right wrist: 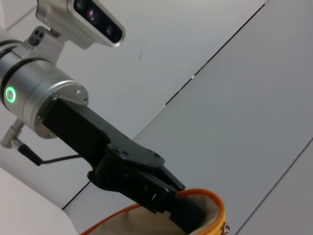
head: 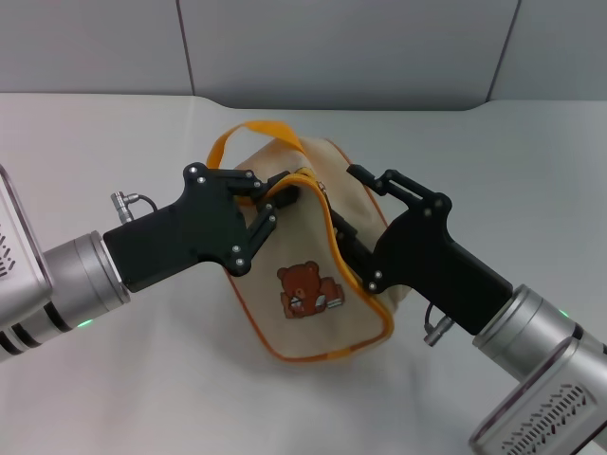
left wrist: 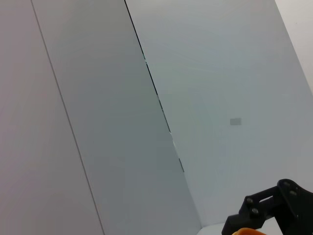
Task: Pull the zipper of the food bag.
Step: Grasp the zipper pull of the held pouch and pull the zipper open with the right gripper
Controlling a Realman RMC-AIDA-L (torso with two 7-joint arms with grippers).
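The beige food bag (head: 303, 318) with a brown bear patch (head: 308, 289) is in the middle of the head view, between both grippers. Its orange strap loop (head: 248, 130) arches at the back. The yellow-orange zipper (head: 329, 230) runs down the bag's right edge and round the bottom. My left gripper (head: 275, 204) is shut on the bag's top edge; in the right wrist view (right wrist: 186, 213) one finger sits inside the bag's opening (right wrist: 208, 215). My right gripper (head: 343, 237) is closing at the zipper band on the bag's right side. A small silver bit (right wrist: 226, 227) shows at the rim.
The bag rests on a white table (head: 142, 379) with grey wall panels (head: 332, 47) behind. The left wrist view shows only the wall, part of the right gripper (left wrist: 274, 205) and a sliver of orange (left wrist: 242, 231).
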